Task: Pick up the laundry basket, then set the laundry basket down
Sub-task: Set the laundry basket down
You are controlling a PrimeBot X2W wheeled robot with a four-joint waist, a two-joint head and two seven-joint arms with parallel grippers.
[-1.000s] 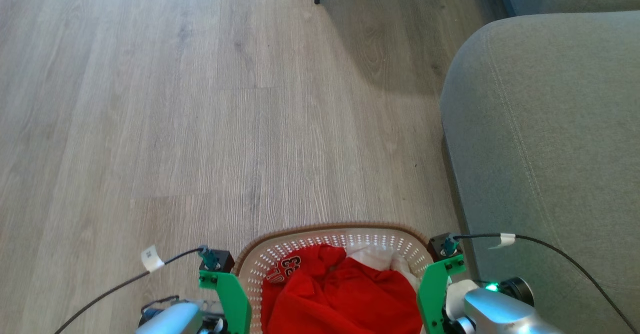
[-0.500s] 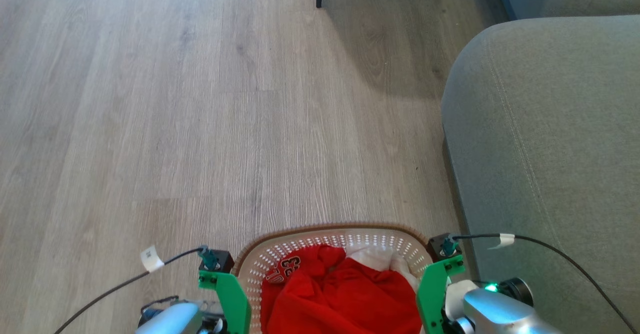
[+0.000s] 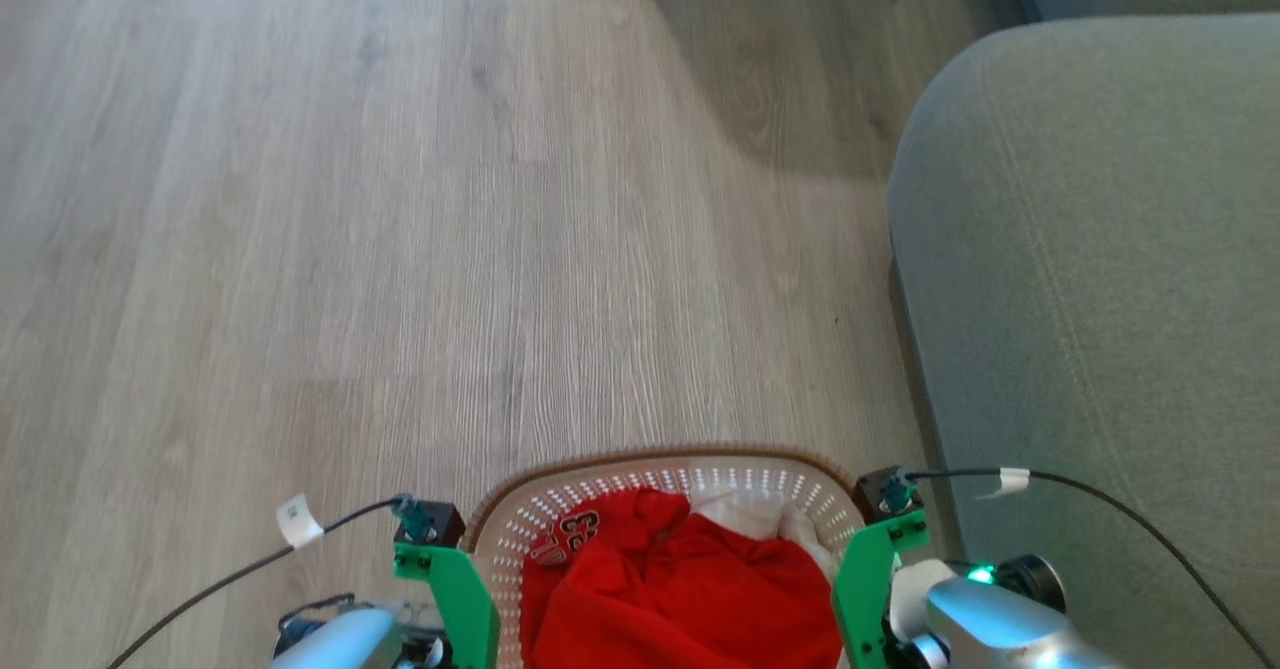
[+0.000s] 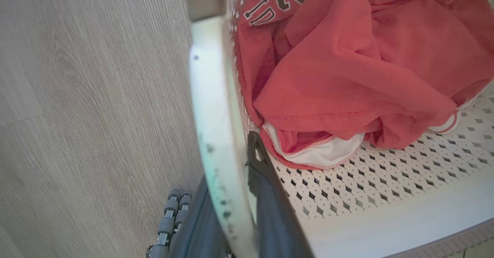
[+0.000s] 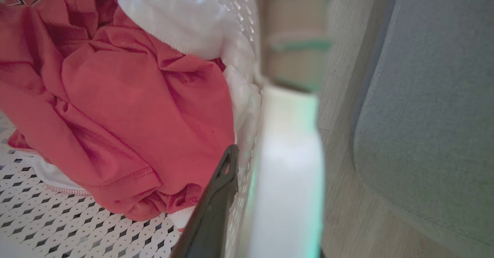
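Wood floor [image 3: 400, 249]; sofa [image 3: 1100, 249] at right; laundry basket [image 3: 660, 457], held crosswise just beside the sofa, a hand at either end, equally near: white side handles are clamped by the left hand [image 4: 227, 173] and right hand [image 5: 270, 165], one finger inside each wall.

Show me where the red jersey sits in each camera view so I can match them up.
Head view: red jersey at bottom centre, inside the laundry basket.
Left wrist view: red jersey at upper right, its printed numbers at the top edge.
Right wrist view: red jersey across the left half, a white garment above it.
Shared landmark: the laundry basket's perforated white wall.
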